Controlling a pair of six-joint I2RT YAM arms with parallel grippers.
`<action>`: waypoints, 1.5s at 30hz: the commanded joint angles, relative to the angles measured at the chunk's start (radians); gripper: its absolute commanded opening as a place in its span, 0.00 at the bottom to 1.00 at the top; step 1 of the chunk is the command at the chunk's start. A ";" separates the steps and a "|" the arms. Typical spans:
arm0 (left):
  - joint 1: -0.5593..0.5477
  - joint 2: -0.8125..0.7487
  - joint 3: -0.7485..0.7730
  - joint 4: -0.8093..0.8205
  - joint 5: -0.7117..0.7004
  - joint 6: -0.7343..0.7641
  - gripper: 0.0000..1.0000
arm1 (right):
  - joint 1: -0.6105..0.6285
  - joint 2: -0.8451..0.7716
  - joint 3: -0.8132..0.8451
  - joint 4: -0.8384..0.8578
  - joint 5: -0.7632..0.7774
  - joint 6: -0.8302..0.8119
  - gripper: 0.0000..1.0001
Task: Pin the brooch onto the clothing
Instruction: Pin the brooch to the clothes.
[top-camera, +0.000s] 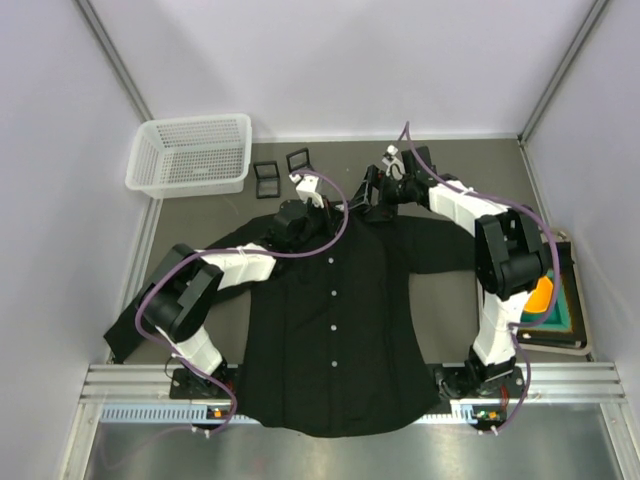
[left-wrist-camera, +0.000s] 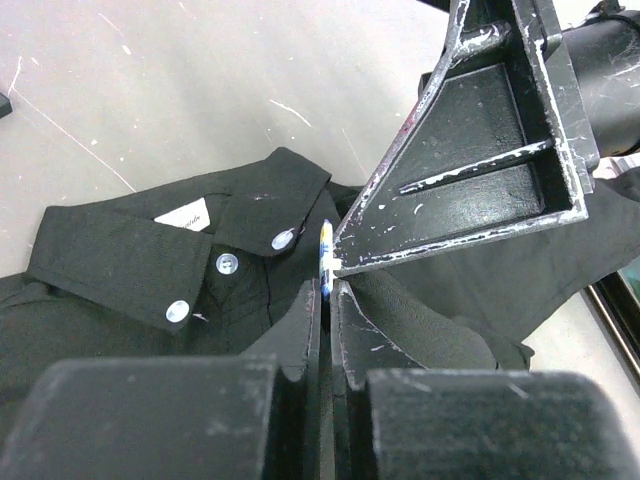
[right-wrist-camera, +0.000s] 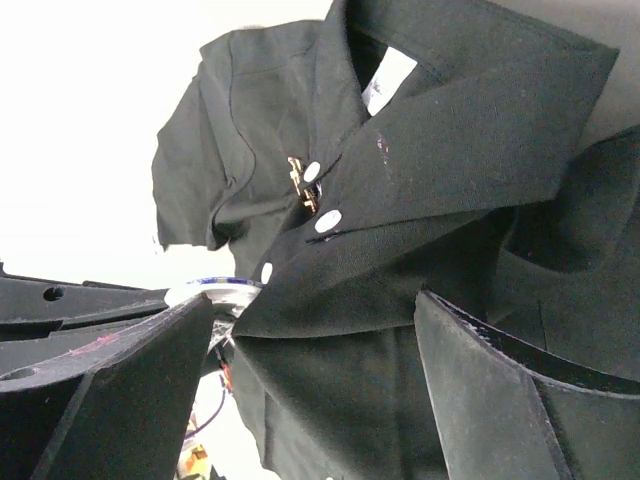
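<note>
Covering the tabletop: a black woven shirt (top-camera: 330, 330) lies flat on the grey, scuffed tabletop (top-camera: 200, 215). Its hem is at the near edge, its collar points toward the far edge, and its sleeves spread to the left and right.
Shirt details: the cloth is matte with a stiff folded collar. Small round white buttons (left-wrist-camera: 228, 263) run down the front, and a white label (left-wrist-camera: 185, 213) shows inside the neck.
Brooch: the brooch (left-wrist-camera: 325, 262) is a thin round disc seen edge-on, with a blue-and-white face and a shiny rim. It is held upright just above the shirt front, beside the collar.
Left gripper: the left gripper (left-wrist-camera: 326, 300) has flat black fingers pressed together on the brooch's lower edge.
Right gripper: the right gripper (right-wrist-camera: 320, 310) has its fingers spread wide apart over the collar. One scratched triangular finger (left-wrist-camera: 470, 170) touches the brooch's rim.
Small metal piece: a tiny gold-coloured piece (right-wrist-camera: 297, 180) sits by the top buttons. I cannot tell what it is.
Far left corner: a white plastic mesh basket (top-camera: 190, 183).
Far edge: two small black square frames (top-camera: 267, 175) lie just beyond the collar.
Right edge: a dark flat tray (top-camera: 565, 330) carries something orange (top-camera: 541, 295), partly hidden by the right arm.
</note>
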 joint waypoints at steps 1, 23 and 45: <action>-0.071 0.002 -0.012 -0.042 0.151 -0.017 0.00 | 0.065 -0.131 0.014 0.133 -0.045 0.036 0.84; -0.050 0.029 0.000 -0.060 0.127 -0.052 0.00 | 0.051 -0.131 0.086 -0.052 0.053 -0.066 0.80; 0.042 -0.003 0.008 0.127 0.722 -0.010 0.00 | -0.168 -0.288 -0.057 -0.249 -0.506 -1.057 0.71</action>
